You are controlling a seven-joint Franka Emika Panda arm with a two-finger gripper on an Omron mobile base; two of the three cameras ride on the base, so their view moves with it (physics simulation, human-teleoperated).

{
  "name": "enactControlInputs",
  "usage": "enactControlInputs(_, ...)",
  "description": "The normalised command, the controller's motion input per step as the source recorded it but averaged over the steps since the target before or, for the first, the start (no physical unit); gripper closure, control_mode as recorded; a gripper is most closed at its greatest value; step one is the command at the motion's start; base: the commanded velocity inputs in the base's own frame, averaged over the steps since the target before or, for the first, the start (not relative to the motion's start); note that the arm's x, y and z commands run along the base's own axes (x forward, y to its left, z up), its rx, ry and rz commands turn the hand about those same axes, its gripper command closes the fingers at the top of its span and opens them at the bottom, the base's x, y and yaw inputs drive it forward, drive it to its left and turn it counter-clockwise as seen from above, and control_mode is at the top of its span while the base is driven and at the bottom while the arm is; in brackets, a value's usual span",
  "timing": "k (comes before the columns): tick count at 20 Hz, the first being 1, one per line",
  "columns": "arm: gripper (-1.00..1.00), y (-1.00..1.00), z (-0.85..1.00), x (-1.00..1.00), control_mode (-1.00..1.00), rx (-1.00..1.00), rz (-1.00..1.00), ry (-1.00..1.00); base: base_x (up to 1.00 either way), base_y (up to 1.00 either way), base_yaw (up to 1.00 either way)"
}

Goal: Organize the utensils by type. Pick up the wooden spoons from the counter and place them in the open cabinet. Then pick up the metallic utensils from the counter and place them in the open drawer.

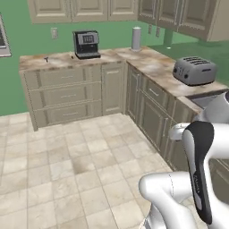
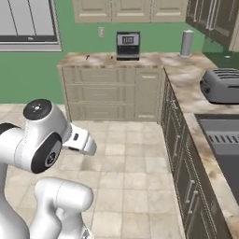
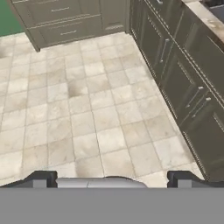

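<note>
Spread pincer hangs over floor tiles; toaster and coffee machine occupy the counter.

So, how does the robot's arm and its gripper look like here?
The arm is glossy white with rounded links; one link has a long black panel, and a joint has a dark round cap. The gripper has two small dark finger tips.

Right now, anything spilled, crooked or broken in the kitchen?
Nothing stands out. The coffee machine, the toaster and the grey canister stand upright on the counter; the floor looks clean apart from one darker tile.
</note>
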Motion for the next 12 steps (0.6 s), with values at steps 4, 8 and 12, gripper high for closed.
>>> enactControlInputs(4, -1.00, 0.00, 0.00, 0.00, 1.00, 0.00, 0.00, 0.00, 1.00, -0.03, 0.25)
enactControlInputs(8, -1.00, 0.00, 0.00, 0.00, 1.00, 0.00, 0.00, 0.00, 1.00, -0.14, 0.20)
enactControlInputs(12, -1.00, 0.00, 0.00, 0.00, 1.00, 0.00, 0.00, 0.00, 0.98, -0.18, 0.06)
